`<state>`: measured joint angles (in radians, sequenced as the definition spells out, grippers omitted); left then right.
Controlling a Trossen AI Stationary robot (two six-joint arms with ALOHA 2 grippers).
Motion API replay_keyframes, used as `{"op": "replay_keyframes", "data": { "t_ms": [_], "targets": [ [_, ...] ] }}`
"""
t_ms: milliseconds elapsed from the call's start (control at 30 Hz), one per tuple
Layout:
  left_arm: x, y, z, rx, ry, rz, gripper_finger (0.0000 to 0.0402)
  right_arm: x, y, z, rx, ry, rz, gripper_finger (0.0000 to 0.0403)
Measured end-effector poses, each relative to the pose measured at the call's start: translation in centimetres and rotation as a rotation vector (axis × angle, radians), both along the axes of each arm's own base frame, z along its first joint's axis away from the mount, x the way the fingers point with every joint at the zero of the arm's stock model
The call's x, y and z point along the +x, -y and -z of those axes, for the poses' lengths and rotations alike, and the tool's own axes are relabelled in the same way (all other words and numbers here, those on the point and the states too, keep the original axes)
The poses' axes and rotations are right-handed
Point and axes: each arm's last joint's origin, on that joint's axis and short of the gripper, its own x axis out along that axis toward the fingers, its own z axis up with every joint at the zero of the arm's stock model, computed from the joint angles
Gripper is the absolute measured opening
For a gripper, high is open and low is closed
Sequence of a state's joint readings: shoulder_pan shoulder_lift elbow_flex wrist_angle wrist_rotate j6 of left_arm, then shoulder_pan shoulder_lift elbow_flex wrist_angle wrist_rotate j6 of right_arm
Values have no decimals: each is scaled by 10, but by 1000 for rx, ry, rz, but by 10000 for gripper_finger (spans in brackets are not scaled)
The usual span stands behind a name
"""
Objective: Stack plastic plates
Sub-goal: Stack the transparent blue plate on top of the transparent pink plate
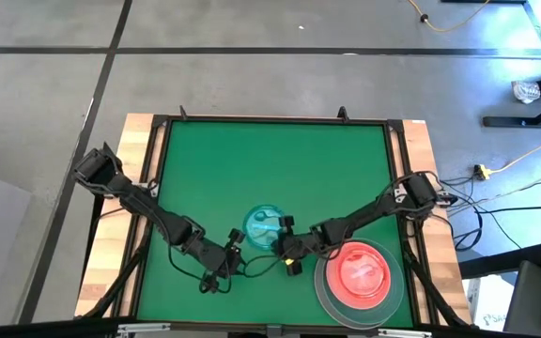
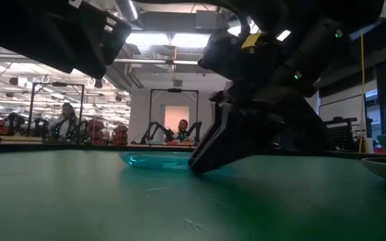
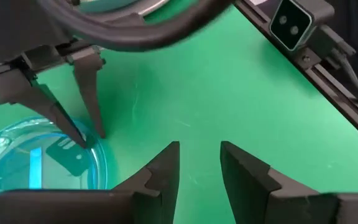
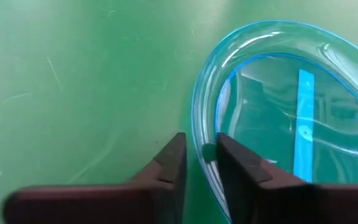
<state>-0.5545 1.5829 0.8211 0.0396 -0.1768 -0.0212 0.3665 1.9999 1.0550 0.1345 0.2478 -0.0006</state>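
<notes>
Right gripper [image 4: 199,163] nearly closed, pinching rim of blue plate [image 1: 263,226] flat on green table [image 1: 270,160]. Left gripper [image 3: 199,163] slightly open, empty, just beside plate.

Two dark, near-black jointed arms. Left gripper [image 3: 201,163]: matte dark wedge-shaped fingers, stepped inner faces. Right gripper [image 4: 199,163]: same. Black cable looping beside the left gripper. Yellow marking on right arm housing.

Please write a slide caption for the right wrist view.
Right end effector pinching the rim of the blue plate on the green table.

No readable text — no labels, no signs
</notes>
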Motion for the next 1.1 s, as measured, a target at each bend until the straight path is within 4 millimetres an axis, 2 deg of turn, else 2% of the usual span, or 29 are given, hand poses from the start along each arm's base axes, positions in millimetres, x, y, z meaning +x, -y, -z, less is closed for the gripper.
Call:
{"op": "replay_keyframes", "data": {
  "t_ms": [133,267,433,600,833,967,1100],
  "targets": [
    [0,0,0,-1,-2,-4,110,1,2,0,15,-8,-17,14],
    [0,0,0,-24,-9,-25,110,-2,3,-9,-34,2,-17,15],
    [0,0,0,-36,-13,-35,110,-18,-7,-52,-85,59,-17,3],
    [0,0,0,-35,-8,-37,110,-55,-21,-102,8,57,-25,8],
    [1,-1,0,-22,5,-61,110,-124,-28,-163,379,-67,15,4],
    [1,-1,-1,-38,10,-89,110,-159,-33,-180,548,-159,104,3],
    [1,-1,-1,-59,10,-103,110,-182,-45,-185,702,-249,190,1]
  ]
}}
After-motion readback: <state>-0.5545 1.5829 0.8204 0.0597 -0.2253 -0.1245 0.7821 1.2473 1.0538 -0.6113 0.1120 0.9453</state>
